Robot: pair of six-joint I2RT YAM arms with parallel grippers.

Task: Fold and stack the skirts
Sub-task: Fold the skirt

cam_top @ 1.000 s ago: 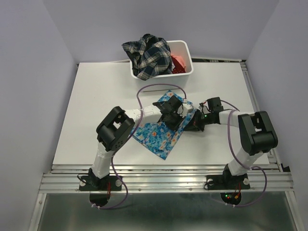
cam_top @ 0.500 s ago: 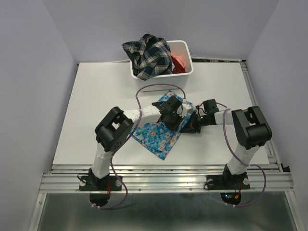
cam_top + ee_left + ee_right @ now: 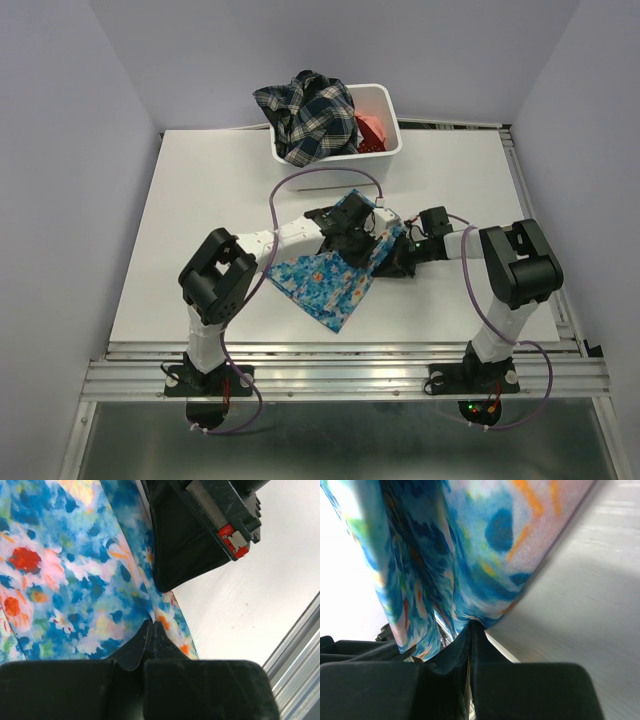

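Observation:
The bright blue flowered skirt [image 3: 325, 285] lies mid-table, its right part lifted and bunched. My left gripper [image 3: 350, 240] is shut on the skirt's edge; in the left wrist view the jaws [image 3: 151, 625] pinch the flowered cloth [image 3: 65, 575]. My right gripper [image 3: 395, 255] is shut on the skirt's right edge beside the left one; in the right wrist view the closed tips [image 3: 471, 627] hold the hanging blue cloth [image 3: 485, 555] just above the table. The right gripper's black body [image 3: 200, 535] shows in the left wrist view.
A white bin [image 3: 385, 140] at the back holds a dark plaid skirt [image 3: 305, 115] draped over its rim and a coral-red skirt [image 3: 372, 128]. The table [image 3: 210, 230] is white, with metal rails [image 3: 340, 375] along the near edge and grey walls on both sides.
The left gripper has risen slightly and the right one has come down slightly at the skirt's right edge. The left arm's elbow has swung left and the cloth is more bunched under the grippers.

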